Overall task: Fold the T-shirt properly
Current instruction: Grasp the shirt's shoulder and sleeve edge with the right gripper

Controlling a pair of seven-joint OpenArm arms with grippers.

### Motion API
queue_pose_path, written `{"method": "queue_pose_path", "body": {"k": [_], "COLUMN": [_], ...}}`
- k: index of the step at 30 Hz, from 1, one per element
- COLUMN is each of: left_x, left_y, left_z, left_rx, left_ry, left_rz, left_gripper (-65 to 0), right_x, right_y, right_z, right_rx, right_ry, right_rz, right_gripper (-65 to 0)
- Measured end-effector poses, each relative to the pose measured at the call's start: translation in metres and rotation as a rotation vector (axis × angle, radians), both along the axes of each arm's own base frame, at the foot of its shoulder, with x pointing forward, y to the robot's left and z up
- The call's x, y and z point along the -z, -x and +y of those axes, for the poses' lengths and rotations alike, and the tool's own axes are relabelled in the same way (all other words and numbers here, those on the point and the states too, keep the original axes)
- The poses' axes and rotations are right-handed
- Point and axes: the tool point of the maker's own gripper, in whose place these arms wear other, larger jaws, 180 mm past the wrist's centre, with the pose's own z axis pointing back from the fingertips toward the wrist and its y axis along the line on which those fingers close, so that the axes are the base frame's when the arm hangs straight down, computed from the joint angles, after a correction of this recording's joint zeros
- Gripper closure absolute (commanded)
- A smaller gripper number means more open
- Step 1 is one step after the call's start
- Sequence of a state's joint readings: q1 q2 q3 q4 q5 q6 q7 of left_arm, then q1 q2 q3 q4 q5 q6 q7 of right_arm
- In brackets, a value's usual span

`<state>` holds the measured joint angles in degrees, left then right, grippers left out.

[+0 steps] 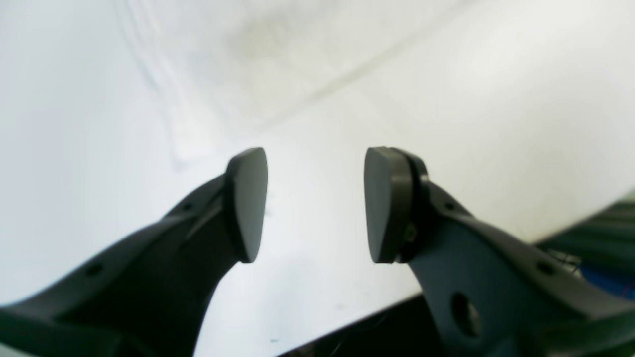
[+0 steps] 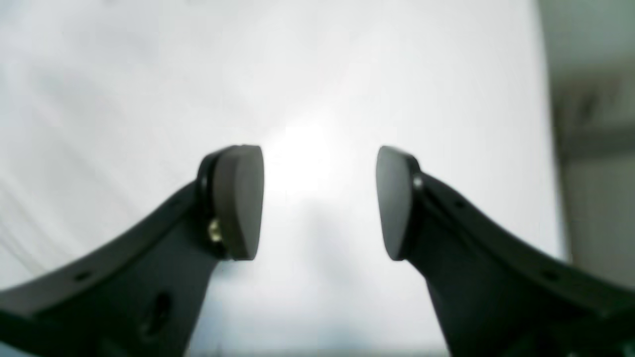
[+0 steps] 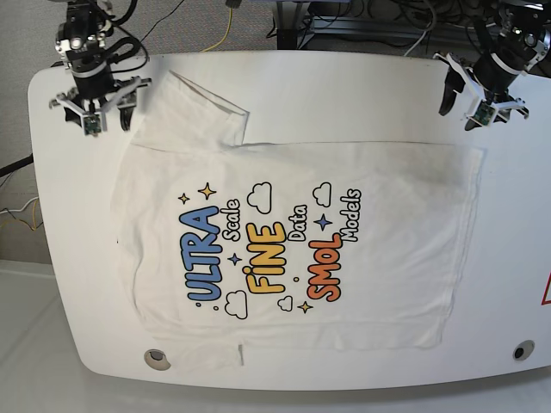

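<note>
Lying flat and print-side up, the T-shirt point(image 3: 293, 245) covers most of the white table point(image 3: 344, 77), its blue, yellow and orange lettering, clouds and stars running at a slant across the middle. Only the base view shows this print; from there one sleeve sticks out toward the far edge of the table, and the cloth's lower edge lies close to the near edge.

In the base view the left gripper point(image 3: 472, 96) hangs at the far corner on that view's right, and the right gripper point(image 3: 103, 107) at the far corner on that view's left, over bare table beside the shirt. Both are parted with nothing between their pads.

The left wrist view shows what the base view cannot: the left gripper point(image 1: 315, 204) up close, its dark pads wide apart over bare table, with a blurred shirt edge beyond and the table's rim dropping to dark clutter. The right wrist view shows the right gripper point(image 2: 319, 202) equally spread, over bare table, with soft white wrinkles of cloth point(image 2: 89, 114) off to the left.

Rounded at its corners, the table has a round hole point(image 3: 157, 358) at each near corner. Cables point(image 3: 362, 21) trail behind the far edge.
</note>
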<state>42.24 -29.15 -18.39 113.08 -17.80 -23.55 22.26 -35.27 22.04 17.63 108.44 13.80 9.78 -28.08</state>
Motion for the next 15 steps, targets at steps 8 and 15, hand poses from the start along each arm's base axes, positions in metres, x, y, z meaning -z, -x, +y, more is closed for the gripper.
{"method": "queue_pose_path", "body": {"k": [8, 15], "left_x": [0.004, 0.005], "left_y": [0.002, 0.002], "left_z": [-0.003, -0.003], "left_rx": [0.021, 0.028], "left_ry": [-0.001, -0.032], "left_rz": [0.019, 0.013], "left_gripper": [-29.5, -30.0], "right_x": [0.032, 0.038], "right_y": [0.013, 0.005], "right_z": [0.014, -0.001], "right_rx": [-0.026, -0.046], "right_ry": [-0.169, -0.03], "right_rz": [0.104, 0.137], "right_gripper": [-33.7, -33.8]}}
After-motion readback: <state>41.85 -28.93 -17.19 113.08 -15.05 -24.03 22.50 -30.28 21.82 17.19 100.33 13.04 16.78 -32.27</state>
